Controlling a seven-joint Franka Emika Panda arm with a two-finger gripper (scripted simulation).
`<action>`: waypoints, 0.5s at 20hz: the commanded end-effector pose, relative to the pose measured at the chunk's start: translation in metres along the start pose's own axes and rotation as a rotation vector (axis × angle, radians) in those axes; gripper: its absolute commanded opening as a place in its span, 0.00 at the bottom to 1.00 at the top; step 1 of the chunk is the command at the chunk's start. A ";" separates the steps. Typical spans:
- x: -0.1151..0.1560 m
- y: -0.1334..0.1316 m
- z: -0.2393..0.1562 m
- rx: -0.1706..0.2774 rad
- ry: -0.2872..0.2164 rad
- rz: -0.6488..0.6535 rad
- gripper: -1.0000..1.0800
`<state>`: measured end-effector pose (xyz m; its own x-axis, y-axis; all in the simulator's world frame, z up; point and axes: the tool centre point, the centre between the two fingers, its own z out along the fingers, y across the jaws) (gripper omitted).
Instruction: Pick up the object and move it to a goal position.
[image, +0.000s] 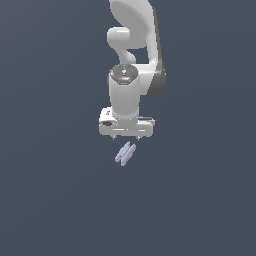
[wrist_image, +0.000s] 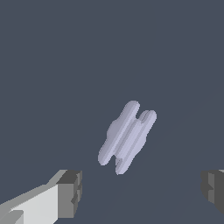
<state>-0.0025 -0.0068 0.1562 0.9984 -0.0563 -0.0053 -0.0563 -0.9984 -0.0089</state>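
Gripper (image: 126, 136) hovering wide open above the rod bundle (image: 125, 153)
Likely stiff, light, ridged; pinching across its narrow middle is looking safest.

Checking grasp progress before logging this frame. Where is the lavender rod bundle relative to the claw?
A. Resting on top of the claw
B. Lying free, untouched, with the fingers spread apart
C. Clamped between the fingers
B: the rod bundle lies clear of the open claw, and neither finger touches it.

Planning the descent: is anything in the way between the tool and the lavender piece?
Nothing. In the wrist view only bare dark floor shows between the open tool and the lavender piece; the exterior view shows the same empty gap.
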 end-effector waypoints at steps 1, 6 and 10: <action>0.001 0.000 0.006 0.000 0.000 0.038 0.96; 0.002 0.001 0.021 0.001 0.001 0.145 0.96; 0.003 0.001 0.037 0.000 0.002 0.254 0.96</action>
<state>0.0002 -0.0076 0.1256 0.9642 -0.2650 -0.0057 -0.2651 -0.9642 -0.0081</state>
